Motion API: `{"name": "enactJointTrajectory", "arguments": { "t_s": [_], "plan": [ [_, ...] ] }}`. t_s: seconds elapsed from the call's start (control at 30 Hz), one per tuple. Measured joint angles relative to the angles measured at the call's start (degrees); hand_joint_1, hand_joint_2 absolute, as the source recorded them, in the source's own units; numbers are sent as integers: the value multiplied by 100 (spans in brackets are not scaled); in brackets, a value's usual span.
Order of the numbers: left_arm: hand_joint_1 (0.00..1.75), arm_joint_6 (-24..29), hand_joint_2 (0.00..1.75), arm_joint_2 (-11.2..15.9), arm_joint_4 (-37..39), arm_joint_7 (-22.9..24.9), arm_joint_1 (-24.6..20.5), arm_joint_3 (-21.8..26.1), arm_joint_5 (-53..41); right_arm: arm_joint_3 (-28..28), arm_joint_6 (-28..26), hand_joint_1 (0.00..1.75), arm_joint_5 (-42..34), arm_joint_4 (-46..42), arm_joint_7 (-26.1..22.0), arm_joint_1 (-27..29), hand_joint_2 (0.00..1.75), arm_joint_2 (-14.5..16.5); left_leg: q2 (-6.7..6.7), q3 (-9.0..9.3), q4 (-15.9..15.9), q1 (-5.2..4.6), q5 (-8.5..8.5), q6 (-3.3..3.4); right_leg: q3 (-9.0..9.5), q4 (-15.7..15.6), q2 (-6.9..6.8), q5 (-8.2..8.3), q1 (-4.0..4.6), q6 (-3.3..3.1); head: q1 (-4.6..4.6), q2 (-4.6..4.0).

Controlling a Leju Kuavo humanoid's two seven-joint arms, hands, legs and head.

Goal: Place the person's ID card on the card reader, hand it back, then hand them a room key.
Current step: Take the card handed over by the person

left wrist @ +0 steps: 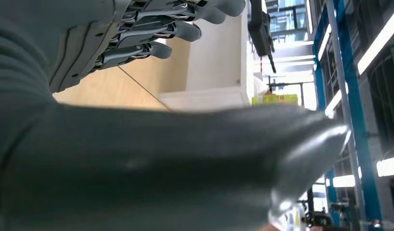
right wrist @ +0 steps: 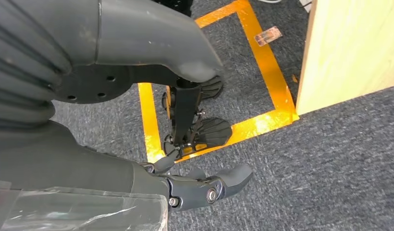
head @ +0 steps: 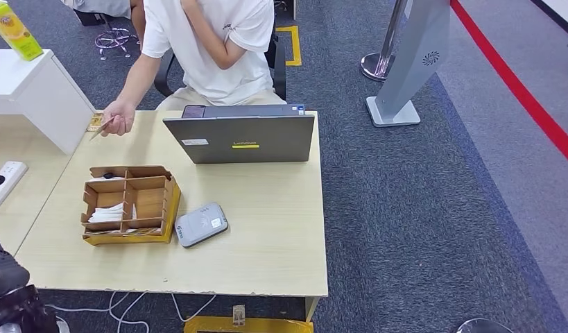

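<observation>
**Both hands empty while the person offers the ID card**

Left hand (left wrist: 151,33) is raised with its fingers (left wrist: 185,31) stretched out and slightly apart, holding nothing; in the left wrist view the thick grey thumb (left wrist: 209,159) is lying across the foreground, with light wood and a white cabinet side beyond. The right hand (right wrist: 204,185) is hanging low beside the table's wooden side panel (right wrist: 349,48), its fingers loosely extended and gripping nothing, over grey carpet marked with yellow tape (right wrist: 262,62).

In the head view, a person in a white T-shirt (head: 211,48) is sitting at the far side of the table (head: 267,243), and the person's hand (head: 118,114) is pinching the ID card (head: 99,127) above the table's far left corner. The card is tilting, one end pointing down toward the tabletop.

The card reader (head: 201,224), a grey rounded pad, is lying flat near the table's middle, just beside the wooden organiser box (head: 130,205). White cards (head: 107,214) are sitting in the box's left compartments. A grey laptop (head: 241,135) is standing open behind the box, its lid facing the robot.
</observation>
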Motion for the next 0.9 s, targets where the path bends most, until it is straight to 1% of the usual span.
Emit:
{"name": "enactJointTrajectory", "arguments": {
  "t_s": [0.27,0.8,0.9],
  "plan": [
    [0,508,0,446,231,396,-625,-747,-1173,101,-35,0,158,12,152,-39,175,68,2,0,0,0,4,-1,-2,1,1,1,0,0,1,0],
    [0,1597,0,1313,1191,1183,-1874,-2179,-3511,310,-97,0,490,34,433,-89,175,203,6,-1,0,1,8,0,-5,3,4,10,0,-6,2,0],
    [0,1816,131,1471,1395,1335,-2106,-2429,-3949,348,-102,0,559,37,488,-100,175,227,7,-1,0,1,8,0,-5,4,6,11,0,-7,2,0]
  ]
}}
